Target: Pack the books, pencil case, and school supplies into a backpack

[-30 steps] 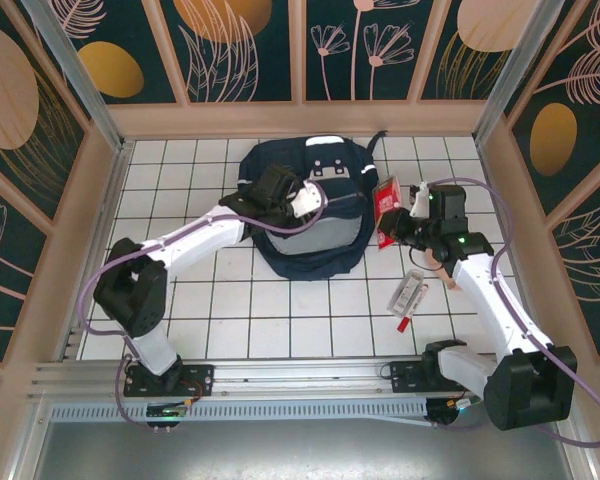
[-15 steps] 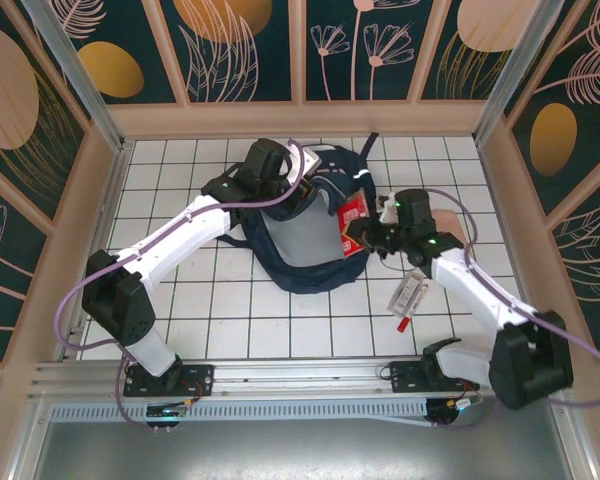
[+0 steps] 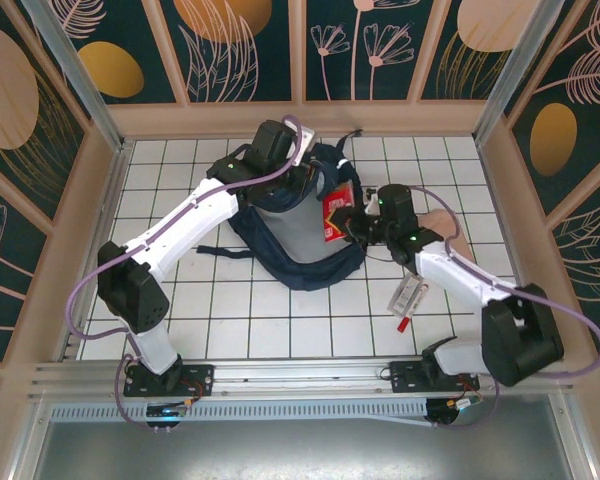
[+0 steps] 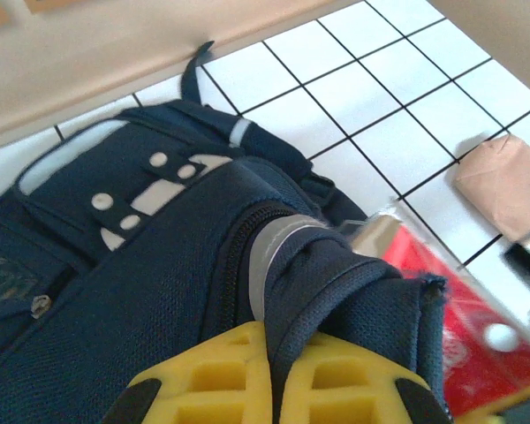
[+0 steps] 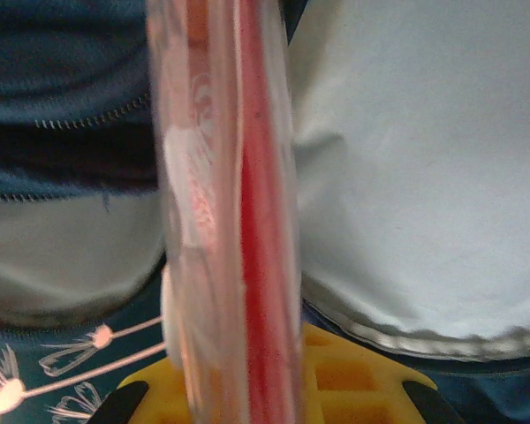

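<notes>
The left arm stretches from its base at 7 o'clock up towards 12 o'clock, the left gripper (image 4: 274, 375) pinched tight on a fold of the backpack (image 4: 141, 291). The right arm bends from 5 o'clock in towards centre, the right gripper (image 5: 272, 389) clamped on the red booklet (image 3: 333, 212).

Navy backpack (image 3: 305, 266) with grey patch, red booklet (image 3: 335, 213), white black-gridded table (image 3: 230, 300).

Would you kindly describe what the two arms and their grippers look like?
Both the left arm and right arm have white links, black joint housings and black bases, with a lilac cable looping along each. The left gripper and right gripper have yellow fingers moulded with square grid recesses and dark edges.
</notes>
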You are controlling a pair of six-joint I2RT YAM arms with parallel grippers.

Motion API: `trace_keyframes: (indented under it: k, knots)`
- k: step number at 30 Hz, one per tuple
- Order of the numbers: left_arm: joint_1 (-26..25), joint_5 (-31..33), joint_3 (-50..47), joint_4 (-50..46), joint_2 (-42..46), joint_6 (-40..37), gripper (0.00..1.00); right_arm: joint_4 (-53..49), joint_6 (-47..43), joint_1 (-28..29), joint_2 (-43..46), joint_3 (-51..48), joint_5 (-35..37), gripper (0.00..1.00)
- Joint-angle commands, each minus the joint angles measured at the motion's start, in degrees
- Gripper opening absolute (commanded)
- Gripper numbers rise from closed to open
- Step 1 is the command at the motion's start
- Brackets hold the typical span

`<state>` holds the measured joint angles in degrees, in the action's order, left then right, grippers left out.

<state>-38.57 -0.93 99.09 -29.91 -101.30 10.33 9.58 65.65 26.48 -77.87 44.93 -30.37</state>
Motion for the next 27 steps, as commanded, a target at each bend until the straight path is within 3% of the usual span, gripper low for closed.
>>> trace_keyframes:
  k: [1, 4, 6, 8, 12, 15, 18, 27]
  knots:
    - [-0.8, -5.4, 3.6, 13.5, 2.1, 9.5, 0.00, 15.6, 9.5, 2.2, -9.5, 2.4, -1.2, 0.00]
    - [-0.8, -8.8, 5.5, 12.4, 0.5, 11.7, 0.00, 29.2, 18.7, 4.0, -18.7, 5.1, 6.4, 0.00]
    - [-0.8, -7.6, 9.6, 8.3, -1.2, 11.6, 0.00, 36.7, 26.1, 6.5, -23.3, 5.6, 7.7, 0.00]
    - [-0.8, -4.9, 14.8, 3.0, -3.1, 8.8, 0.00, 39.5, 29.9, 9.1, -22.3, 1.1, 11.2, 0.00]
    - [-0.8, 3.4, 20.5, -3.6, -5.2, 5.1, 0.00, 31.6, 21.8, 7.4, -14.7, -6.6, 8.8, 0.00]
    - [-0.9, 0.9, 16.9, -1.1, -3.5, 5.6, 0.00, 26.9, 11.6, 5.2, -11.1, -7.0, 6.3, 0.00]
    - [-0.8, -5.2, 13.1, 2.0, -2.1, 7.5, 0.00, 23.6, 6.0, 5.2, -16.6, 1.4, 2.9, 0.00]
    - [-0.9, -10.1, 11.0, 7.4, -1.4, 14.7, 0.00, 32.6, 14.1, 8.2, -37.6, 18.0, 16.9, 0.02]
